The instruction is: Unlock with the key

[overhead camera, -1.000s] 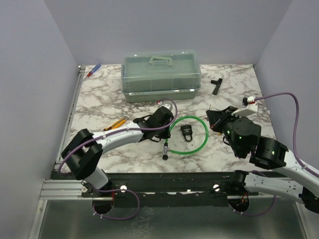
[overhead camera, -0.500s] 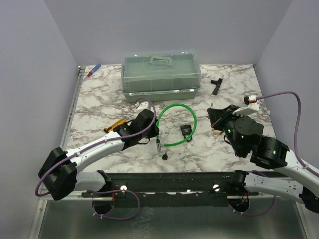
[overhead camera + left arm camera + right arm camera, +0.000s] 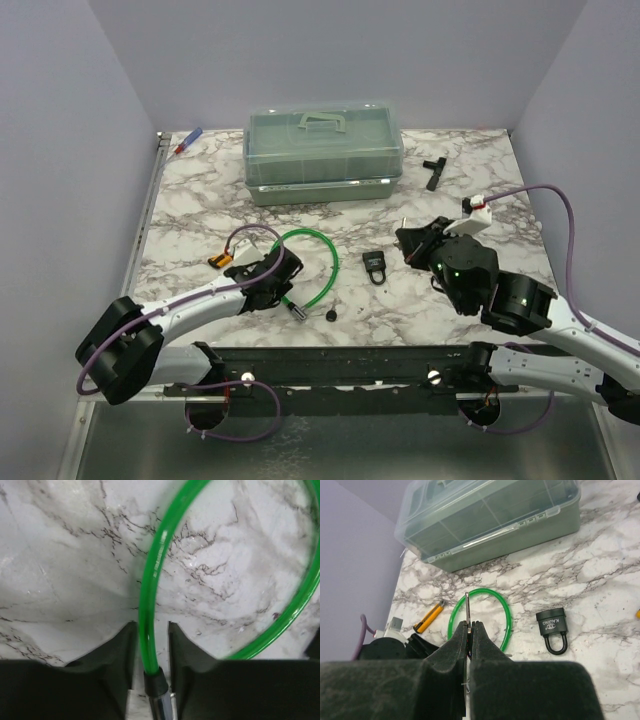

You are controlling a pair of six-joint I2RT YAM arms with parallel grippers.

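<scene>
A marble-topped table [image 3: 200,200] carries a translucent green plastic case [image 3: 324,150], lid shut and handle flat, standing at its far edge.

The left arm reaches in low from the near-left corner. Its left gripper [image 3: 150,625] sits at the end of a green cable [image 3: 146,610], and its jaws stand slightly apart. The cable's black collar runs between them, with a sliver of marble showing on either side.

The right gripper [image 3: 469,625] hovers right of centre, and its jaws are pressed together on what appears to be the key [image 3: 467,607]. Only a thin metal blade shows, pointing out past the fingertips, and the head is hidden.

The cable curls into a loop left of centre. A black padlock [image 3: 375,265] lies flat just outside it, between the loop and the right gripper, with its shackle toward the near edge.

A black T-shaped tool [image 3: 433,170] rests near the far-right corner. An orange-and-black tool [image 3: 429,618] lies by the left arm, and a red-and-blue pen [image 3: 188,140] lies at the far left. A small round black piece [image 3: 329,314], too small to identify, sits near the front edge.
</scene>
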